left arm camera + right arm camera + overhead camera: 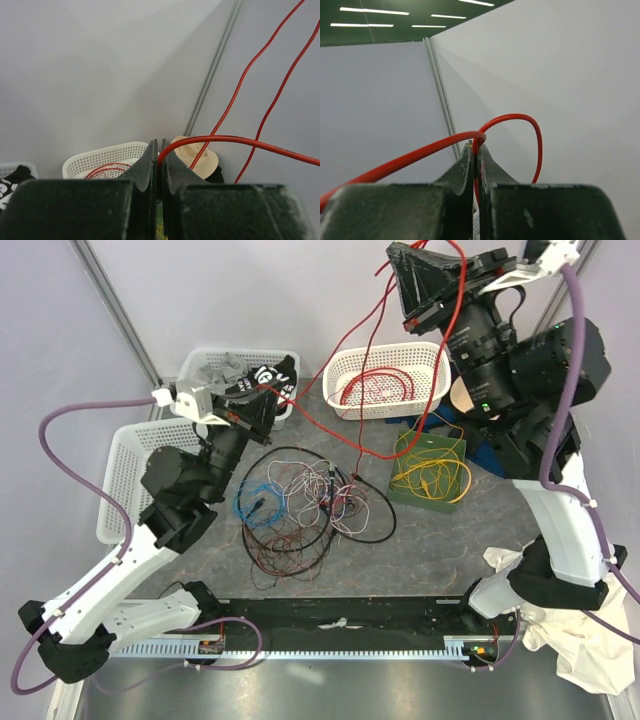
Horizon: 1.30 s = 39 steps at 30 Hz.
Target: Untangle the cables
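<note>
A red cable [330,435] is stretched in the air between both grippers. My left gripper [268,390] is shut on one part of it, high above the table; the left wrist view shows the jaws [159,150] closed with the red cable [240,141] coming out at the tips. My right gripper [395,260] is raised high at the back and is shut on another part; in the right wrist view [475,147] the red cable [420,150] loops over the tips. A loose heap of thin cables [320,495] with a blue coil [258,502] lies mid-table.
A white basket [438,358] at the back holds a red coil [375,380]. A green box [400,492] holds yellow cables [430,470]. A basket with black items [235,375] is back left, another white basket [125,480] at left. A white cloth [570,630] lies front right.
</note>
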Each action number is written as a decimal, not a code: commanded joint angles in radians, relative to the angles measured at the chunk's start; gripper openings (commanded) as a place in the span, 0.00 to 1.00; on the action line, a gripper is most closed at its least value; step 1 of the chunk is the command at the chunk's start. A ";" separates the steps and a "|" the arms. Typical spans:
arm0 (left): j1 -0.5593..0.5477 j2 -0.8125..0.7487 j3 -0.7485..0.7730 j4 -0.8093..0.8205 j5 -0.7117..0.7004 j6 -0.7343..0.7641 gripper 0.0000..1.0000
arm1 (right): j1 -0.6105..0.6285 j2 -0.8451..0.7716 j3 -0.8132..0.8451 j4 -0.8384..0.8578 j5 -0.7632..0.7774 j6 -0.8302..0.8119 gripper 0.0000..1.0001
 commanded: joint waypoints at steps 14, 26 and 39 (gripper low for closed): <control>0.039 0.073 -0.409 0.083 0.191 -0.089 0.03 | 0.003 -0.012 0.026 0.101 -0.072 0.013 0.00; 0.037 0.099 -0.753 0.790 0.486 -0.145 0.64 | 0.004 -0.032 -0.059 0.058 -0.039 0.004 0.00; 0.005 0.390 -0.728 1.099 0.572 -0.203 1.00 | 0.003 -0.039 -0.135 0.033 -0.064 0.044 0.00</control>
